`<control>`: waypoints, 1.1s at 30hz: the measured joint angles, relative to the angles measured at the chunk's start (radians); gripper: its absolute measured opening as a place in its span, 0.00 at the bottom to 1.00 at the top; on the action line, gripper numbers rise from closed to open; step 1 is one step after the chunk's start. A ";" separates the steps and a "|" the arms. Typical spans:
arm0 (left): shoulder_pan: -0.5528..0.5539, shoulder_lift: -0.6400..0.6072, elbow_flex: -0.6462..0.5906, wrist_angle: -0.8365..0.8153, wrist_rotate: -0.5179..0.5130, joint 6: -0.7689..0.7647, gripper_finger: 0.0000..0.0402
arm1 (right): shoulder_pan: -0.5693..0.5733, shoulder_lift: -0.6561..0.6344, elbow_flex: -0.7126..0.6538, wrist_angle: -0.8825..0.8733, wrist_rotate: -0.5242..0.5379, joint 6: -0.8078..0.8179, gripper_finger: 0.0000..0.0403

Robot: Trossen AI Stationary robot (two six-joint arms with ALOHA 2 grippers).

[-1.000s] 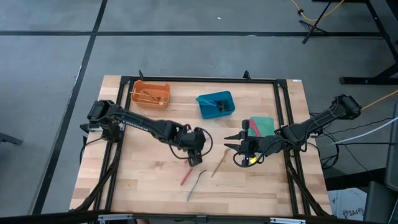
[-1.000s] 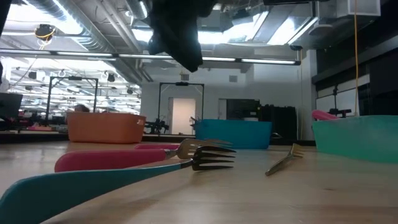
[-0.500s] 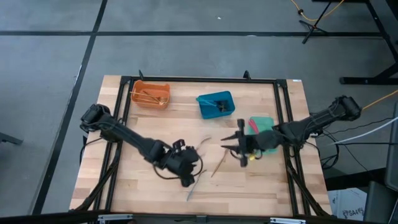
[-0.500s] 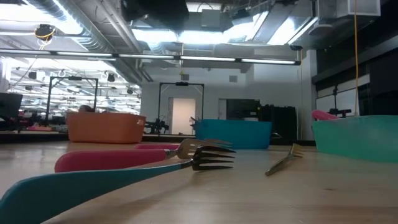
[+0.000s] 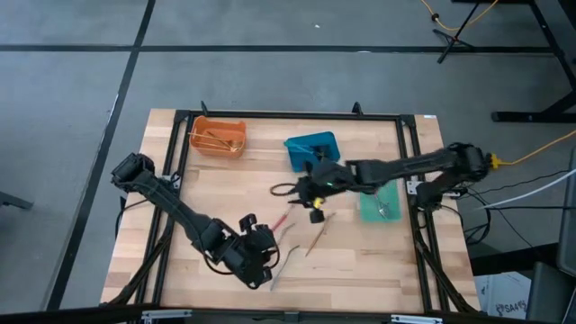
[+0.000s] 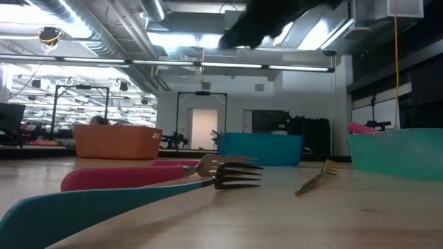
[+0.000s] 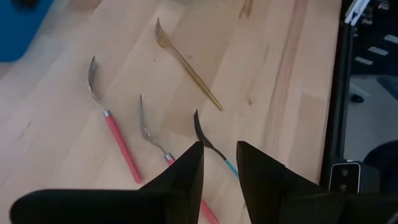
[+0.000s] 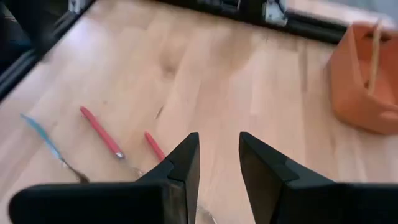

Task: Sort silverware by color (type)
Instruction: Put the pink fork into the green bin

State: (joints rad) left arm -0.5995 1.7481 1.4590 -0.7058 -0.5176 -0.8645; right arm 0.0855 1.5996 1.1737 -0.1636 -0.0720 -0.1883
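Silverware (image 5: 314, 239) lies loose on the wooden table (image 5: 378, 261), all of it on the near side of the blue bin (image 5: 306, 147) and well apart from it. Nearest the front edge is the blue-handled fork (image 7: 214, 149) with a dark head. The left gripper (image 7: 219, 162) hovers well above it with its fingers spread and nothing between them. Beside that fork a red-handled fork (image 7: 115, 127) lies flat, and a second red-handled fork (image 7: 151, 132) runs partly under the left gripper's fingers. The gold fork (image 7: 186, 62) lies to the right of these, apart from them, touching none.

Closer to the blue bin, the right gripper (image 8: 217, 155) hangs in the air over bare wood just in front of it, reaching across from the green bin's side. Its fingers are parted and hold nothing.

The green bin (image 5: 378, 209) stands to the right of the blue bin. The orange bin (image 5: 218, 136) stands to its left, at the far edge, and a gold utensil (image 8: 373, 56) leans inside it
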 joint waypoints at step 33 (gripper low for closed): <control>-0.030 0.001 0.000 0.002 -0.072 -0.151 0.22 | -0.078 0.352 0.080 -0.049 -0.237 -0.158 0.25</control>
State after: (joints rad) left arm -0.6292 1.7489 1.4590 -0.7036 -0.5898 -1.0153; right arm 0.0071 1.9520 1.2533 -0.2130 -0.3089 -0.3466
